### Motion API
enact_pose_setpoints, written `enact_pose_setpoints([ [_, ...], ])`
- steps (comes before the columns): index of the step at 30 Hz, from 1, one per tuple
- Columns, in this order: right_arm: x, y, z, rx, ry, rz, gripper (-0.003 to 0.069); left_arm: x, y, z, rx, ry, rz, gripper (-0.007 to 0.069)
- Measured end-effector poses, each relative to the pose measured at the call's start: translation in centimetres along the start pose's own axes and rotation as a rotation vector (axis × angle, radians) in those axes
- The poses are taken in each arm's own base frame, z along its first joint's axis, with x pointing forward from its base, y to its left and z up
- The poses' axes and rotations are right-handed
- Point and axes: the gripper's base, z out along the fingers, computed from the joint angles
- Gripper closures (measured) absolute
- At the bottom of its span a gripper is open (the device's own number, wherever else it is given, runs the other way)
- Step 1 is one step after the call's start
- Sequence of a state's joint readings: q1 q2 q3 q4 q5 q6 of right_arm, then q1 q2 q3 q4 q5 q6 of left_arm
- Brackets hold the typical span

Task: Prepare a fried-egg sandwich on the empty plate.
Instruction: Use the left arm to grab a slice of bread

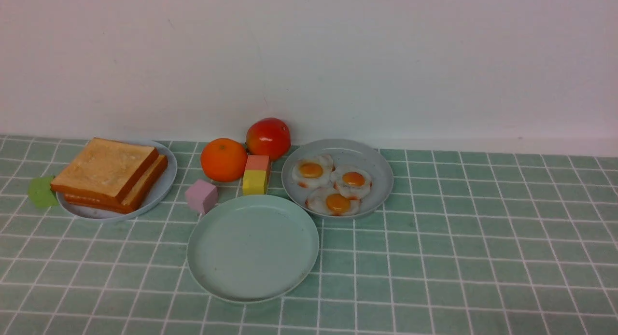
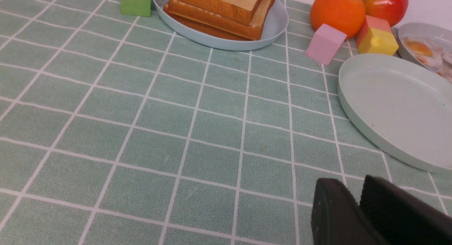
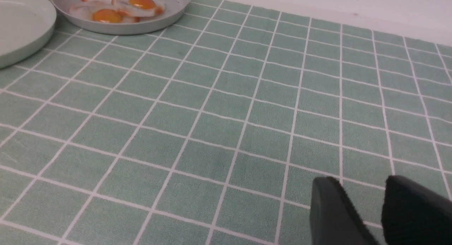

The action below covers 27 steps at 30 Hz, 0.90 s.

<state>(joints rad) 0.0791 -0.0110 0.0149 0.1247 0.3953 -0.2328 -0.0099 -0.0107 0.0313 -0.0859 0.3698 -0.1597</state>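
Observation:
The empty plate (image 1: 253,248) (image 2: 395,107) (image 3: 21,22), pale mint green, lies near the middle of the table with nothing on it. Three toast slices (image 1: 108,173) (image 2: 219,8) are stacked on a pale-blue plate (image 1: 163,183) at the left. Three fried eggs (image 1: 338,203) (image 3: 116,6) lie on a grey plate (image 1: 367,156) at the right. No fried-egg sandwich is in view. My left gripper (image 2: 351,183) hovers over bare cloth beside the empty plate, slightly open and holding nothing. My right gripper (image 3: 362,183) is open wider over bare cloth. Neither arm shows in the front view.
Between the plates sit an orange (image 1: 223,159), a red fruit (image 1: 268,138), a pink cube (image 1: 201,195) and a red-and-yellow block (image 1: 256,174). A green block (image 1: 41,192) lies left of the toast plate. A white wall closes the back.

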Motion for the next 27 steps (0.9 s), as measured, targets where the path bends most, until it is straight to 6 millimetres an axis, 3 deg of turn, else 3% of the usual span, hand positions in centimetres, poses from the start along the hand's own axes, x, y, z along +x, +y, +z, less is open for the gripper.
enact_pose_setpoints([
  [27,0.0,0.0,0.0,0.0,0.0,0.0,0.042,-0.18,-0.04,0.0,0.004,-0.02,-0.003,0.0472],
])
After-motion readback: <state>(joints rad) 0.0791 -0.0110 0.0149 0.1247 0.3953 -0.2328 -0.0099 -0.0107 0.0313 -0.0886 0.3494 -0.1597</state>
